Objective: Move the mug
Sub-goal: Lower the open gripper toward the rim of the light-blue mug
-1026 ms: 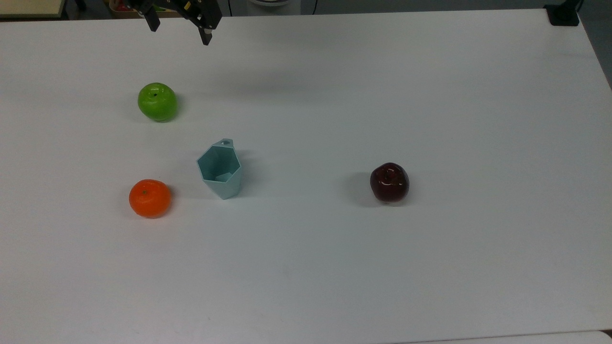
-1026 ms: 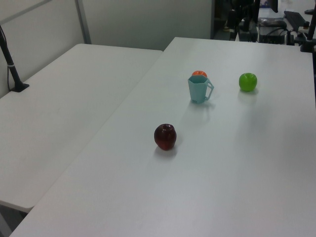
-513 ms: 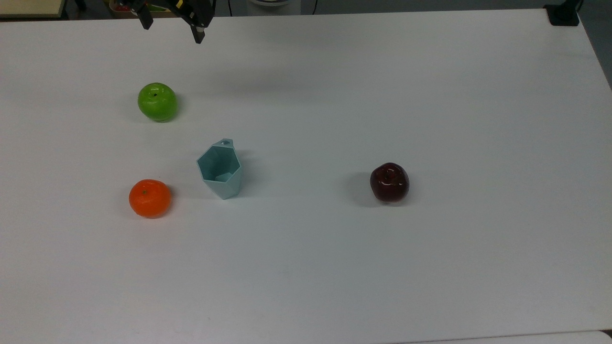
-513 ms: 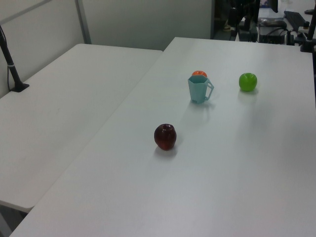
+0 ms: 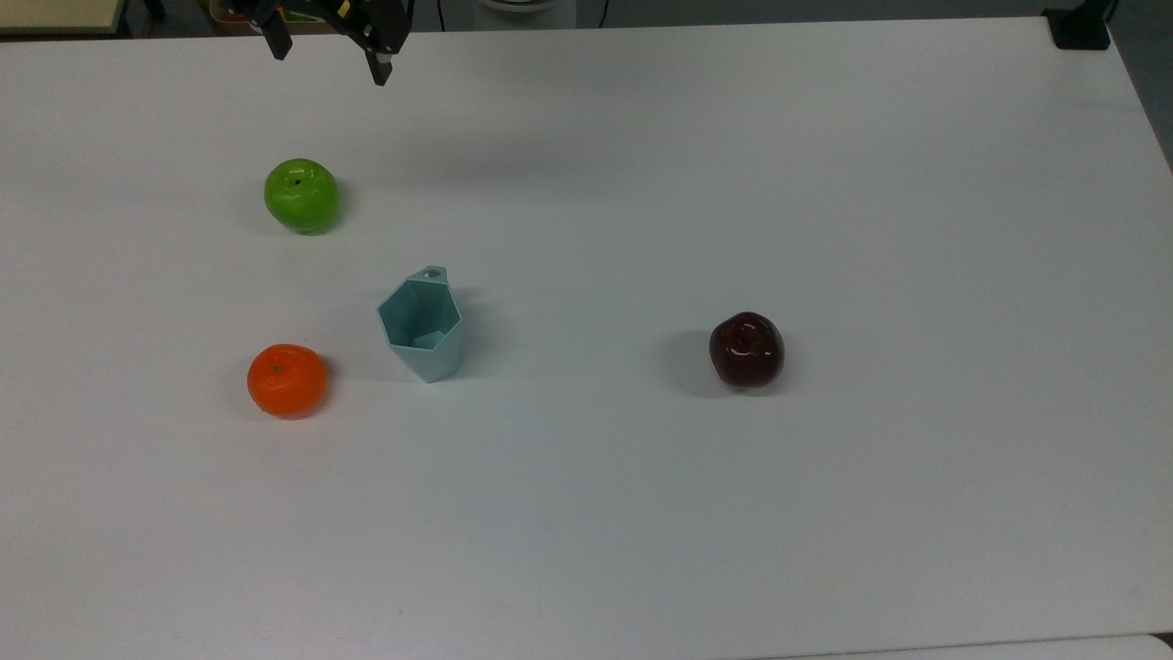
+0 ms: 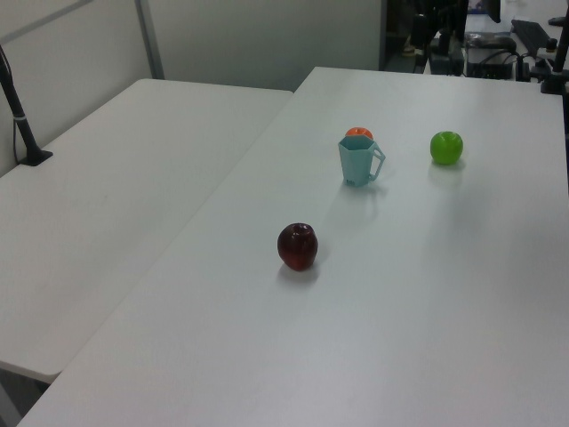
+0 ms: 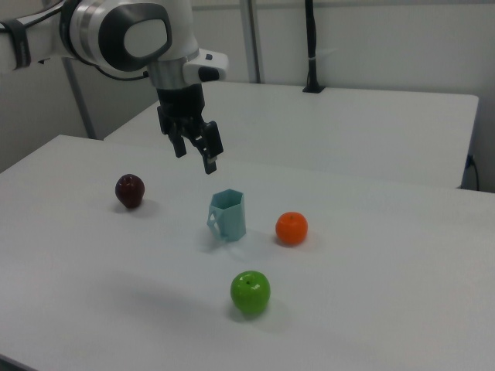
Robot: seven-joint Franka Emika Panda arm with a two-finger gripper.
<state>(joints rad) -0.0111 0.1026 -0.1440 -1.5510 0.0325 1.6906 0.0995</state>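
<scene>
The mug (image 5: 422,327) is a pale light-blue faceted cup standing upright on the white table (image 5: 825,513), its tab handle toward the top view's upper edge. It also shows as the mug (image 6: 358,160) in the left view and the mug (image 7: 227,215) in the right view. My gripper (image 5: 328,60) hangs open and empty high above the table's far edge in the top view. In the right view the gripper (image 7: 196,158) is in the air above and left of the mug, well apart from it.
A green apple (image 5: 301,195) lies up-left of the mug in the top view, an orange (image 5: 287,379) to its left, and a dark red apple (image 5: 746,349) far to its right. A second white table (image 6: 116,205) adjoins at the left view's left.
The gripper shifted a little toward the top view's left between one second ago and half a second ago, then kept moving slowly. The mug and fruits have not moved.
</scene>
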